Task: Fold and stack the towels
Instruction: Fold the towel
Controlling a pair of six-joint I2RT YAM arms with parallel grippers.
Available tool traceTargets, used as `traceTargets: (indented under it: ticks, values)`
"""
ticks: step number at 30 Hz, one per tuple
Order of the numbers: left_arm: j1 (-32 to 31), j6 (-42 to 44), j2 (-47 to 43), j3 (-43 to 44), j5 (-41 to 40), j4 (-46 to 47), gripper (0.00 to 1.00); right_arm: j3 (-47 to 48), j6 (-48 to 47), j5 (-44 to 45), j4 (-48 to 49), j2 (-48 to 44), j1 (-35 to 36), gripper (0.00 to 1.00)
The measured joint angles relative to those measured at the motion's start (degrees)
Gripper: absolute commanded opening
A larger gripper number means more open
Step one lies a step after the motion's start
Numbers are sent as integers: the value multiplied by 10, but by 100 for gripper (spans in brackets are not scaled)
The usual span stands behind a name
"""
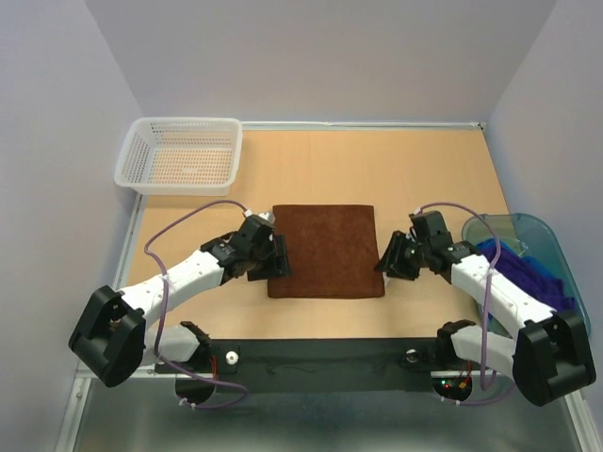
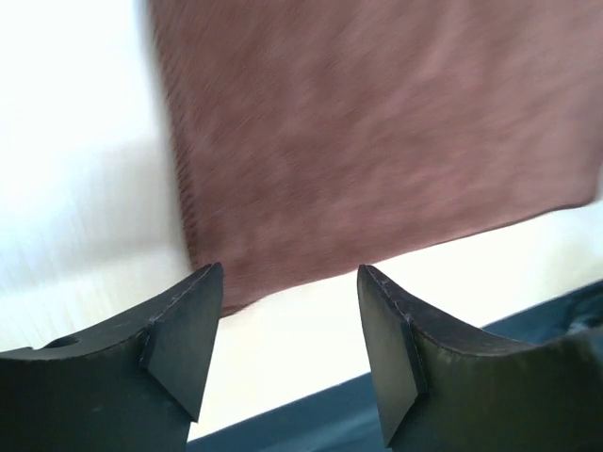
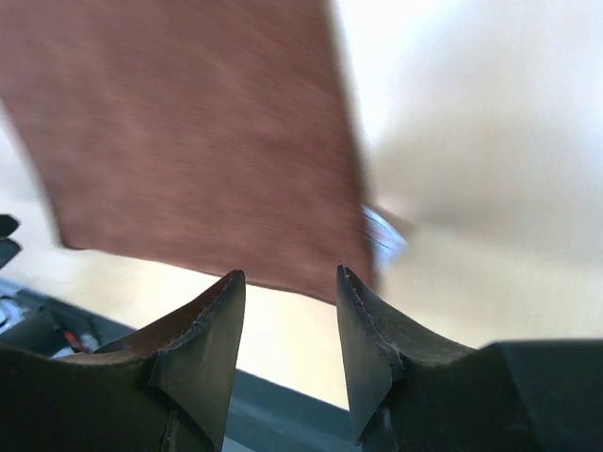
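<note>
Hovering with jaws apart and empty, the left gripper (image 2: pixel 289 275) flanks the rust-brown towel (image 1: pixel 325 250) at its left edge, and the right gripper (image 3: pixel 287 278), likewise spread, at its right. Towel's flat mid-table (image 1: pixel 424 169). My call: pinch matching corners, lift evenly, land edges square.

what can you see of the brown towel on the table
The rust-brown terry-cloth towel lies flat as a neat, nearly square rectangle in the middle of the tan wooden table, soft-napped and unwrinkled. The open left claw and open right claw sit at its left and right edges, gripping nothing.
</note>
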Motion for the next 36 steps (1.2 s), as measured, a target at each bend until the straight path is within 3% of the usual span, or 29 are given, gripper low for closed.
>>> traceTargets:
  ticks: [7, 12, 20, 25, 36]
  values:
    - [10, 43, 22, 104, -39, -6, 70, 161, -80, 37, 2, 98, 0, 52]
    - [71, 142, 134, 195, -58, 21, 73, 282, -188, 84, -1, 245, -7, 54]
    - [137, 315, 306, 330, -43, 54, 74, 433, -316, 54, 0, 430, -61, 57]
    - [166, 397, 366, 363, 2, 61, 74, 486, -371, 20, -1, 489, -76, 57]
    - [199, 483, 386, 384, 97, 75, 68, 509, -435, -51, -1, 545, -76, 54]
